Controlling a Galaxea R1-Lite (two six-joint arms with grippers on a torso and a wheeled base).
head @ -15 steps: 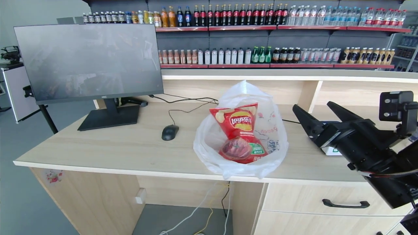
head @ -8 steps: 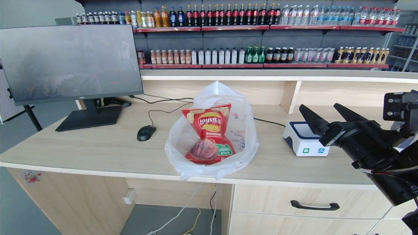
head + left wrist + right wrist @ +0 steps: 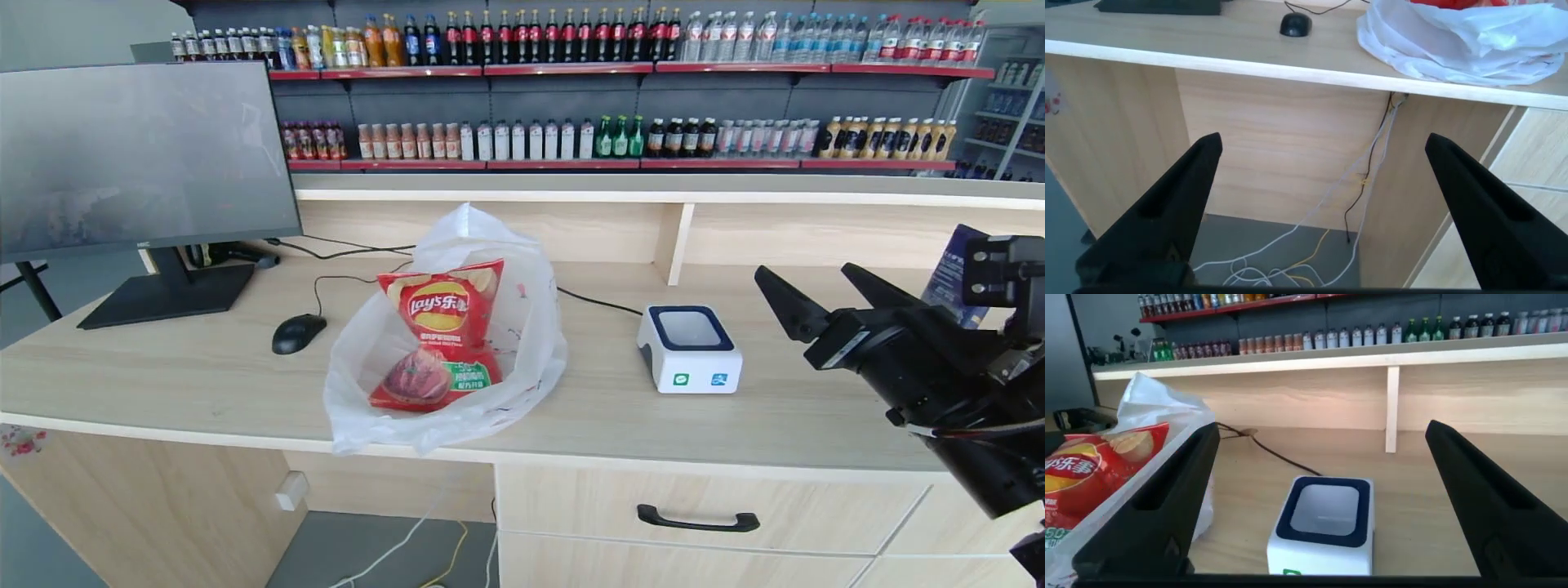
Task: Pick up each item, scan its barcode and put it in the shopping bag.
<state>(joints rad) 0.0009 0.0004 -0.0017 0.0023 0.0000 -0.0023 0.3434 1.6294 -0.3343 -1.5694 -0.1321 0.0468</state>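
Looking down from above the counter [image 3: 1208,61], the left wrist view has the left gripper [image 3: 1323,147] spread wide before hanging cables [image 3: 1368,188], with the shopping bag [image 3: 1462,37] at the counter's edge above. The head view adds the right gripper [image 3: 804,273], wide and empty, raised to the right of the scanner [image 3: 690,359]. A chips packet [image 3: 441,314] stands inside the bag.

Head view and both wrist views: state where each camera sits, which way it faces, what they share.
Head view: on the head, looking down at the counter; right tool shows, open.
Left wrist view: above counter height, facing its front panel and cables; left tool open.
Right wrist view: above the counter, facing scanner and drink shelves; right tool open.
Shared: the shopping bag in all three; the scanner in head and right wrist.
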